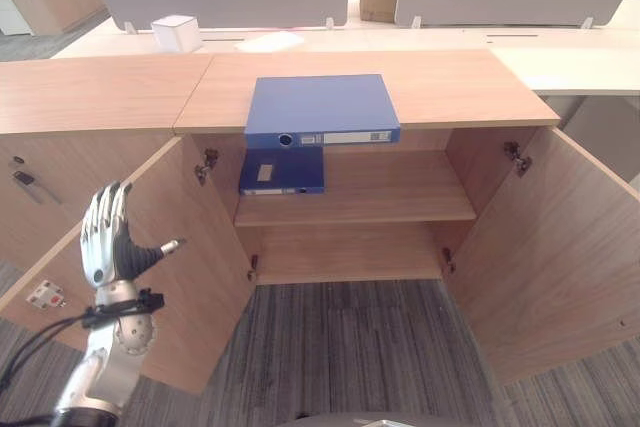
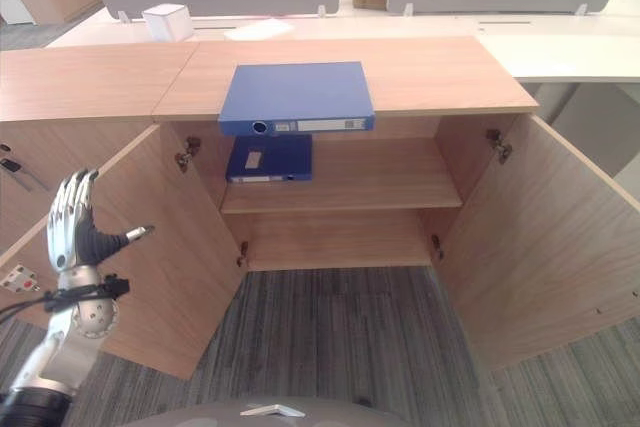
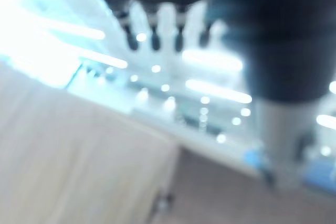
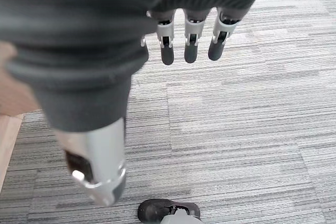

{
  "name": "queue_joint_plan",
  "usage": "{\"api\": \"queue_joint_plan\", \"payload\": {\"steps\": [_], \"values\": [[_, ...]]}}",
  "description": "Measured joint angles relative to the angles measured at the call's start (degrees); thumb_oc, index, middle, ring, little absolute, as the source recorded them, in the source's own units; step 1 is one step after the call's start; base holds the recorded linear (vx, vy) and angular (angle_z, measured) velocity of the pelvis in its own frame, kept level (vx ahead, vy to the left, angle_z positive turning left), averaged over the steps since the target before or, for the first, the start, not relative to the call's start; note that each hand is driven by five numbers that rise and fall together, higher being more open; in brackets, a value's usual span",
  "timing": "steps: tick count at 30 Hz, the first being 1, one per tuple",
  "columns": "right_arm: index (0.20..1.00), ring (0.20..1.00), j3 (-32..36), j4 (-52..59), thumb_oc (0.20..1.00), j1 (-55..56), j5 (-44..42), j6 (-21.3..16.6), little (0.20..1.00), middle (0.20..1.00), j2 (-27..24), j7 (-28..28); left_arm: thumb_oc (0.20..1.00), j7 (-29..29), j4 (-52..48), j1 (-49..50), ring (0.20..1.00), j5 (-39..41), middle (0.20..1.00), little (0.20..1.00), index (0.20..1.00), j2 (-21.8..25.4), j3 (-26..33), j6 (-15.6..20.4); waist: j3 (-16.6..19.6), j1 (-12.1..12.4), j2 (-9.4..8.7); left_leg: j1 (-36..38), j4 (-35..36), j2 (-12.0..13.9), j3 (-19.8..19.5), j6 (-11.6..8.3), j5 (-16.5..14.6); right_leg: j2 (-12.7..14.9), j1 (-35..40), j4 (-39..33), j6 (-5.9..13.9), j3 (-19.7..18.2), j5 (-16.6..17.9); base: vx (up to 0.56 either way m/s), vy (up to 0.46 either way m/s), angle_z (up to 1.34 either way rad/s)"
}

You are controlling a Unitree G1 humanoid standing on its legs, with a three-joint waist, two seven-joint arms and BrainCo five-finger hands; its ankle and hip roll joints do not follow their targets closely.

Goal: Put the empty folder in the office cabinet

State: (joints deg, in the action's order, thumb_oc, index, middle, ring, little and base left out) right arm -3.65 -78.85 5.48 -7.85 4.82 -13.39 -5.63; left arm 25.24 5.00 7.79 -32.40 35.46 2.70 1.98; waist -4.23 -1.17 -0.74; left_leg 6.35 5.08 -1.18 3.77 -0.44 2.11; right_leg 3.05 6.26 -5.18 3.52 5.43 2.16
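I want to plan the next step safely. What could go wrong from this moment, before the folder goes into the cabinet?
1. The blue folder lies on the cabinet top with its spine over the front edge; a careless touch might tip it off.
2. The left hand, open, is raised beside the open left door and might bump it.
3. Another folder already lies at the shelf's left side, narrowing that space.

I see a matt wood-grain laminate cabinet (image 1: 350, 87) with small metal hinges (image 1: 207, 162), two smooth, faintly glossy blue folders (image 1: 320, 107), ribbed grey carpet (image 4: 236, 129) underfoot, and my left hand's (image 1: 108, 237) silvery metallic-looking fingers.
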Motion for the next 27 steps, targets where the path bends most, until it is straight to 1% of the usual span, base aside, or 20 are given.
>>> {"api": "queue_joint_plan", "payload": {"steps": [1,2,3,7,8,10,11,16,17,18,19,21,23,25,26,27], "values": [[1.000,1.000,0.01,0.00,1.000,0.13,0.00,-0.01,1.000,1.000,0.00,-0.01,1.000,0.28,-0.03,-0.38,1.000,-0.85,1.000,1.000,1.000,0.60,0.05,-0.09,0.16,0.03,0.03,-0.10,0.00,0.00,0.00,0.00,0.00,0.00,0.00,0.00,0.02,-0.01,0.01,0.00,0.000,0.00],[1.000,1.000,-0.08,-0.05,1.000,0.67,0.02,0.00,1.000,1.000,0.05,0.02,1.000,0.59,-0.02,-1.55,1.000,-3.39,1.000,1.000,1.000,1.06,-0.36,-0.56,1.10,-0.08,0.17,-0.13,0.00,-0.02,0.14,-0.28,0.26,0.04,-0.13,0.00,-0.04,-0.05,0.15,0.01,-0.011,-0.04],[1.000,1.000,-0.19,-0.10,1.000,0.80,0.04,-0.03,1.000,1.000,-0.02,0.04,1.000,0.60,-0.04,-1.76,1.000,-4.95,1.000,1.000,1.000,1.61,-0.54,-0.68,1.38,-0.36,0.21,0.19,0.00,-0.01,0.33,0.12,0.55,0.05,-0.12,-0.01,-0.16,-0.13,0.27,0.01,-0.012,-0.04],[1.000,1.000,-0.59,-0.08,1.000,0.82,0.10,-0.58,1.000,1.000,-0.17,0.04,1.000,0.62,0.35,-4.25,1.000,-8.38,1.000,1.000,1.000,3.36,-1.41,-1.70,1.65,-1.27,0.27,0.27,-0.02,-0.01,0.49,0.16,0.62,0.05,-0.04,-0.01,-0.15,-0.12,0.30,0.00,-0.002,-0.01],[1.000,1.000,-0.83,-0.07,1.000,0.80,0.15,-0.81,1.000,1.000,-0.17,0.04,1.000,0.60,1.32,-5.62,1.000,-9.45,1.000,1.000,1.000,4.58,-2.95,-1.88,1.69,-1.30,0.25,0.27,-0.02,-0.01,0.55,0.25,0.78,0.05,0.07,-0.01,-0.12,-0.11,0.37,0.00,0.000,0.00],[1.000,1.000,-1.03,-0.11,1.000,0.77,0.42,-0.97,1.000,1.000,-0.27,0.05,1.000,0.57,3.41,-8.35,1.000,-11.69,1.000,1.000,1.000,5.10,-4.97,-2.04,1.72,-2.05,0.60,0.42,-0.01,-0.01,0.78,0.25,0.76,0.05,-0.14,-0.02,-0.12,-0.32,0.37,0.02,-0.017,-0.06],[1.000,1.000,-1.03,-0.19,1.000,0.71,0.42,-0.97,1.000,1.000,-0.30,0.05,1.000,0.46,5.58,-11.07,1.000,-13.25,1.000,1.000,1.000,6.59,-7.99,-2.25,1.86,-2.32,0.87,0.38,0.00,0.03,1.10,0.24,0.75,0.02,-0.16,-0.02,-0.08,-0.55,0.37,0.01,-0.012,-0.10],[1.000,1.000,-1.02,-0.19,1.000,0.98,0.42,-1.12,1.000,1.000,-0.59,0.03,1.000,0.44,8.76,-13.56,1.000,-16.37,1.000,1.000,1.000,6.81,-12.65,-2.41,2.35,-3.91,1.71,0.14,0.01,0.14,2.27,-0.05,0.45,-0.12,-1.01,-0.02,0.17,-1.89,0.41,0.01,-0.006,-0.13],[1.000,1.000,-1.02,-0.18,1.000,0.99,0.42,-1.14,1.000,1.000,-0.61,0.03,1.000,0.44,9.27,-14.11,1.000,-16.37,1.000,1.000,1.000,6.81,-13.21,-2.56,2.29,-4.21,1.75,0.02,0.01,0.15,2.28,0.02,0.50,-0.11,-1.18,-0.02,0.21,-1.89,0.46,0.01,-0.010,-0.04],[1.000,1.000,-1.01,-0.36,1.000,1.12,0.41,-1.15,1.000,1.000,-0.63,-0.03,1.000,0.44,11.45,-15.98,1.000,-16.72,1.000,1.000,1.000,6.80,-15.19,-3.21,2.23,-4.65,1.80,-0.10,0.01,0.16,2.40,0.12,0.61,-0.14,-1.33,-0.02,0.22,-1.99,0.55,0.00,-0.013,-0.06],[1.000,1.000,-1.02,-0.33,1.000,1.20,0.41,-1.18,1.000,1.000,-0.65,-0.05,1.000,0.42,13.28,-17.33,1.000,-17.50,1.000,1.000,1.000,6.80,-16.43,-3.74,2.24,-4.58,1.79,-0.07,0.01,0.21,2.64,0.12,0.60,-0.18,-1.36,-0.02,0.20,-2.19,0.57,0.00,-0.011,-0.06],[1.000,1.000,-1.01,-0.36,1.000,1.28,0.41,-1.26,1.000,1.000,-0.67,-0.10,1.000,0.44,13.58,-17.57,1.000,-17.58,1.000,1.000,1.000,6.80,-16.58,-4.08,2.23,-4.91,1.77,-0.13,0.01,0.26,2.96,0.10,0.58,-0.22,-1.64,-0.02,0.18,-2.44,0.62,0.00,-0.006,-0.09],[1.000,1.000,-1.01,-0.45,1.000,1.39,0.41,-1.33,1.000,1.000,-0.71,-0.22,1.000,0.44,15.14,-20.14,1.000,-18.03,1.000,1.000,1.000,6.78,-18.35,-4.35,2.21,-4.98,1.75,-1.06,0.00,0.28,3.16,0.12,0.65,-0.24,-2.33,-0.02,-0.09,-2.56,1.07,-0.01,-0.003,-0.08],[1.000,1.000,-1.02,-0.46,1.000,1.23,0.41,-1.36,1.000,1.000,-0.74,-0.36,1.000,0.48,16.00,-21.30,1.000,-18.02,1.000,1.000,1.000,6.77,-18.72,-4.52,2.16,-5.25,1.74,-1.34,0.00,0.28,3.33,0.19,0.81,-0.24,-2.66,-0.02,-0.15,-2.61,1.32,-0.01,-0.006,-0.04],[1.000,1.000,-1.01,-0.51,1.000,1.43,0.40,-1.47,1.000,1.000,-0.79,-0.65,1.000,0.67,17.31,-22.68,1.000,-18.03,1.000,1.000,1.000,6.64,-19.71,-4.74,2.13,-5.88,1.63,-1.53,-0.01,0.28,3.69,0.19,0.80,-0.27,-3.24,-0.02,-0.12,-2.77,1.34,0.00,0.000,0.00],[1.000,1.000,-1.02,-0.50,1.000,1.41,0.40,-1.84,1.000,1.000,-0.84,-0.77,1.000,0.72,19.67,-25.17,1.000,-18.03,1.000,1.000,1.000,6.63,-21.55,-5.38,2.09,-5.93,1.65,-1.81,0.00,0.29,3.63,0.18,0.85,-0.24,-3.48,-0.02,-0.08,-2.73,1.36,-0.02,-0.003,-0.05]]}}
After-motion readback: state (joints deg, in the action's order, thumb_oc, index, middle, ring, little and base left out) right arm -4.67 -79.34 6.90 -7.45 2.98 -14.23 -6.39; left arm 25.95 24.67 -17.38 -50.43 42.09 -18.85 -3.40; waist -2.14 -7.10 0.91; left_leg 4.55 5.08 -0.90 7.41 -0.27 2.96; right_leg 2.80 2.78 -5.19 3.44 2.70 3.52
